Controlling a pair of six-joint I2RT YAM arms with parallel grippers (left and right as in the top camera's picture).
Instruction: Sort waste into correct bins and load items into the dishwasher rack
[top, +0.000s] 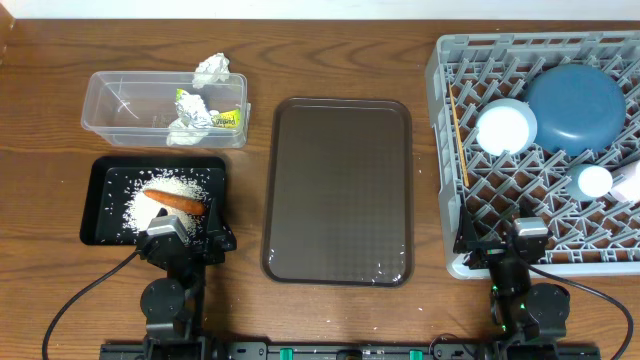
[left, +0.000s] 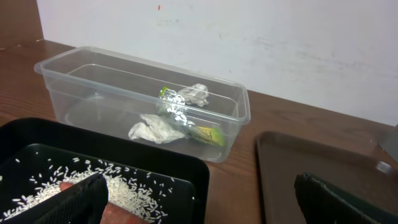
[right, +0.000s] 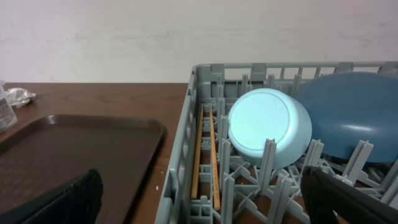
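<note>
Black tray (top: 95, 215), far left, holds loose rice (top: 140, 208) and the orange carrot (top: 176, 202). Behind it, the clear tub (top: 112, 100) contains the foil wrapper (top: 193, 106) and a crumpled tissue (top: 184, 131); a second tissue (top: 210, 68) sits at its far rim. The left gripper (top: 188, 238) hovers at the tray's near right corner, jaws released and empty. The brown serving tray (top: 340, 190) lies centre. The grey dishwasher rack (top: 448, 150), right, carries chopsticks (top: 460, 140), a light blue bowl (top: 506, 127), a blue bowl (top: 575, 105) and a white cup (top: 592, 181). The right gripper (top: 527, 238) is at its near edge, released and empty.

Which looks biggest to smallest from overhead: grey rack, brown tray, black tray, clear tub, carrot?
1. grey rack
2. brown tray
3. clear tub and black tray: about alike, not ranked
4. carrot, smallest
</note>
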